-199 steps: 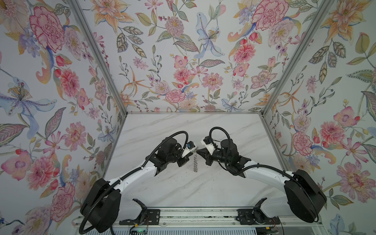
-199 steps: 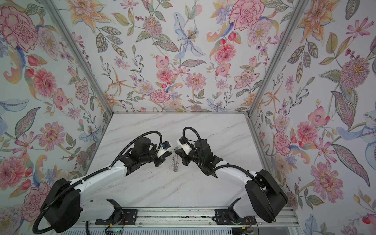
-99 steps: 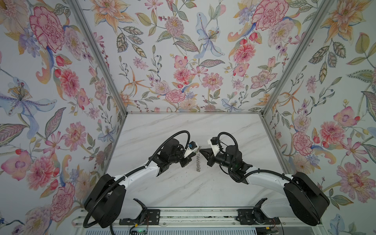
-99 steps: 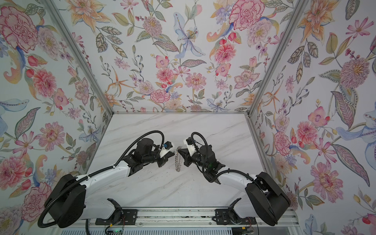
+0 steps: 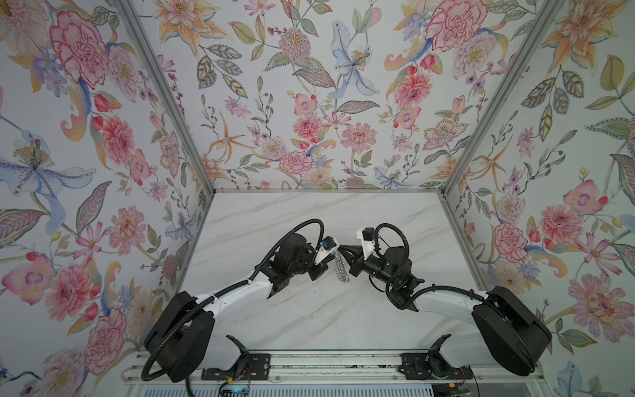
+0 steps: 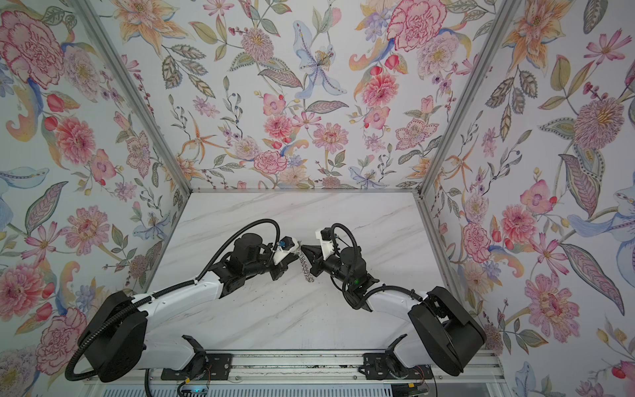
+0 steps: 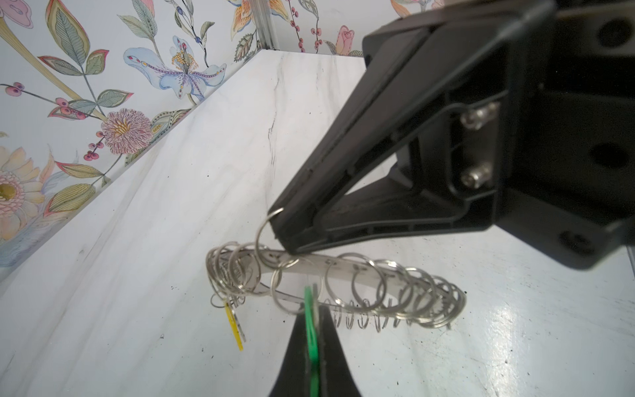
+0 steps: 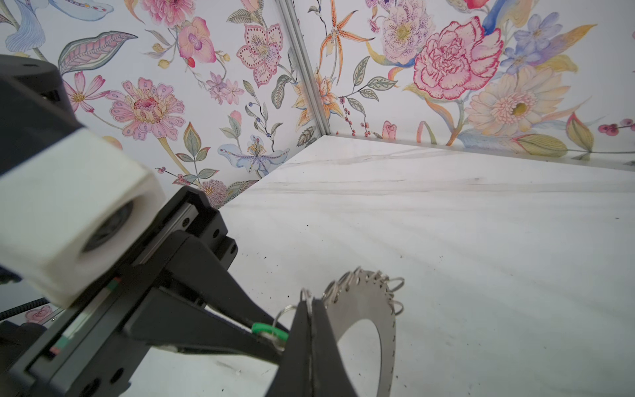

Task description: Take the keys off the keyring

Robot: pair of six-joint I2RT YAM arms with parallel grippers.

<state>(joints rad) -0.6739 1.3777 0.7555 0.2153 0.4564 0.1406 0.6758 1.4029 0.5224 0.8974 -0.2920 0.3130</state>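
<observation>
Both the green-tagged key (image 7: 311, 319) and the yellow-tagged key (image 7: 234, 323) still hang on the keyring (image 8: 364, 309), which dangles just below the right gripper (image 7: 279, 223), pinched shut on one rim loop (image 7: 258, 235), while the left gripper (image 8: 276, 338) clamps the green-tagged one, so neither is off yet.

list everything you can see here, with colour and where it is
keyring: one, grey metal disc fringed with silvery wire loops, held up between the two grippers
green-tagged key: one, bright green tag, on a loop of the keyring, pinched by the left gripper
yellow-tagged key: one, yellow tag, hanging free from a loop at one end of the keyring
table: one, white marble pattern, under it all
walls: three, floral wallpaper, around the table
rail: one, silver, front edge
left gripper: one, black, shut on the green tag
right gripper: one, black, shut on a keyring loop
</observation>
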